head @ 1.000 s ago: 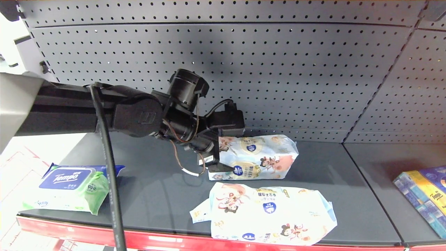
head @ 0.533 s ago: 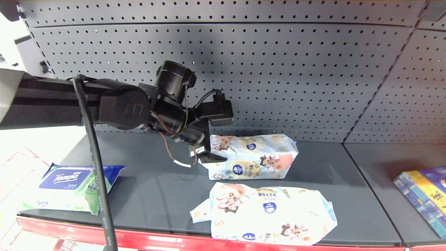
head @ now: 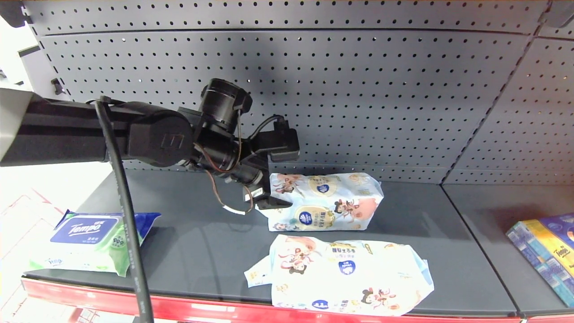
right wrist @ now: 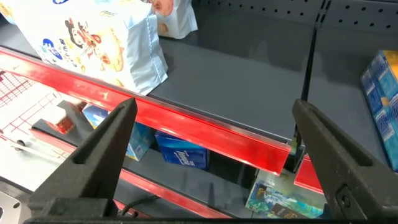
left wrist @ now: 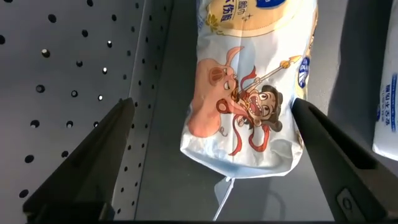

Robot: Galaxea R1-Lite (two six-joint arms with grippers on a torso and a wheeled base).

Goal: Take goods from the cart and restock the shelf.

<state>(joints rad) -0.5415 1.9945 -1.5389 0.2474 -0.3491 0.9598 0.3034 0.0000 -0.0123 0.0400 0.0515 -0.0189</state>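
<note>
Head view first: L arm comes in from 9 o'clock across the shelf (head: pixel 448 233). The left gripper (head: pixel 280 193) sits at the 9 o'clock end of the rear pack (head: pixel 332 202), a cartoon-print soft pack lying flat mid-shelf near the pegboard (head: pixel 358 89). Near finger shows as a black wedge just beside that end; pack rests on the deck, not lifted. At 6 o'clock from it, close but apart, lies the front pack (head: pixel 350 273), same print, up against the red lip (head: pixel 202 308). Green wipes pack (head: pixel 89 242) way out at 8 o'clock, blue-and-yellow boxes (head: pixel 547 251) at 4 o'clock, both well apart from the gripper. Over to L wrist view: left gripper (left wrist: pixel 211 102) spread wide, fingers (left wrist: pixel 93 162) either side of the rear pack (left wrist: pixel 249 106), straddling its end w/o clamping it. One tip is right at the pack's edge, contact can't be told; the other is clear of it, by the pegboard (left wrist: pixel 56 74). Nothing gripped. R wrist view: right gripper (right wrist: pixel 211 109) wide open too, holding nothing, hanging out front of the shelf (right wrist: pixel 249 62) above the red lip (right wrist: pixel 205 134). Front pack (right wrist: pixel 93 43) sits on the deck beyond the lip, and blue packs (right wrist: pixel 180 152) lie on the level below.
</note>
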